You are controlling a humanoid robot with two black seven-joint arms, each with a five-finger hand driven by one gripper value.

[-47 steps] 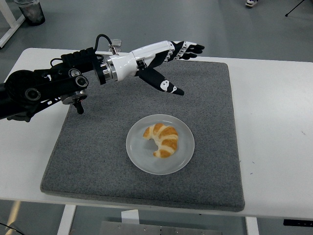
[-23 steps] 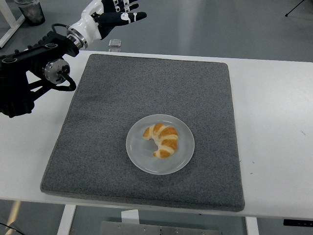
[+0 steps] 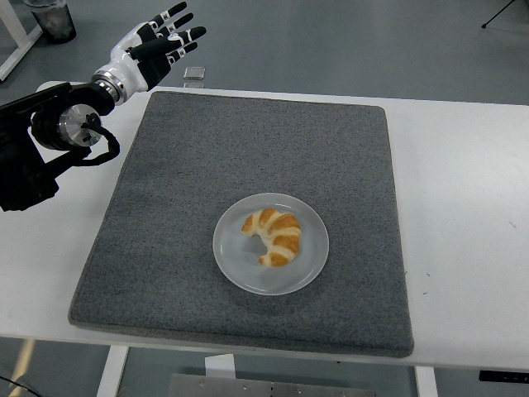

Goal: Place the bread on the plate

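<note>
Left hand [image 3: 154,41] raised at far left, fingers [image 3: 178,12] spread, empty.

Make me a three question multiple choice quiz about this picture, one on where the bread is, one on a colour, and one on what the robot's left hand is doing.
1. Where does the golden, curved croissant lie?
A. on the round white plate
B. on the bare white table
C. in the robot's hand

2. What colour is the square felt mat under the plate?
A. blue
B. dark grey
C. red

3. How is the left hand?
A. clenched on the croissant
B. pressed flat on the plate
C. open, fingers spread, holding nothing

Answers: 1 A, the croissant rests inside the plate's rim. 2 B, the mat is grey throughout. 3 C, the hand is raised at the far left corner, apart from the plate.
</note>
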